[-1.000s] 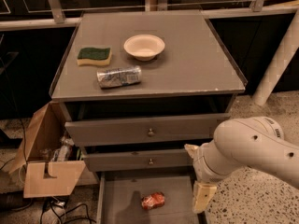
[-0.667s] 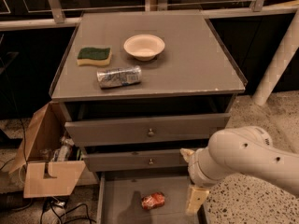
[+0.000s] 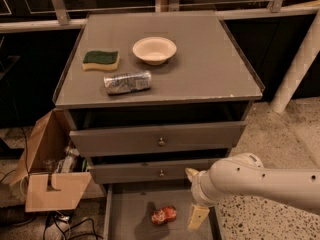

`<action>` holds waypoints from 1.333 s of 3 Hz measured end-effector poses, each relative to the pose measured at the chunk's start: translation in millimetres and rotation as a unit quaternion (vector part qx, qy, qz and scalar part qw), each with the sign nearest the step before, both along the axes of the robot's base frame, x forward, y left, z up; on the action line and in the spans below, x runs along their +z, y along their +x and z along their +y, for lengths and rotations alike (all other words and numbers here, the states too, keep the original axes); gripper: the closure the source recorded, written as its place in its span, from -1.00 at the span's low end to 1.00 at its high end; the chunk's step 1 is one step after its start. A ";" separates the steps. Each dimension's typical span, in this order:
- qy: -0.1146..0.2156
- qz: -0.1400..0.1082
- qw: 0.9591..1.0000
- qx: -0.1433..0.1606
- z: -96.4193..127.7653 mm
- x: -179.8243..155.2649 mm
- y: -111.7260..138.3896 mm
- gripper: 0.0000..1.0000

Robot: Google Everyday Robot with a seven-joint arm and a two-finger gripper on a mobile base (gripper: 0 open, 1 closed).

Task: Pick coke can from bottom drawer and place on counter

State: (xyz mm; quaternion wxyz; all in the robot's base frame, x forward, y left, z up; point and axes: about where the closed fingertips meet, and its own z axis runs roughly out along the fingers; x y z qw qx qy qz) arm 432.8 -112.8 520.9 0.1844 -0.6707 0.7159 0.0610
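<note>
In bottom drawer: coke can on floor | end effector near its right, spread wide

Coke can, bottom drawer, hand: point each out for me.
coke can (image 3: 164, 215), camera view, on its red side.
bottom drawer (image 3: 129, 215), camera view, on bare floor left of the can.
hand (image 3: 193, 199), camera view, midway between its fingertips, above the drawer's right side.
</note>
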 end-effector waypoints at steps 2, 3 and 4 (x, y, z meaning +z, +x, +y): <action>-0.002 0.012 1.000 -0.005 -12.9 -56.3 -4.0 -1.00; -0.026 0.027 0.999 -0.027 -35.2 -117.7 6.7 -1.00; -0.027 0.031 0.999 -0.028 -36.7 -121.7 4.5 -1.00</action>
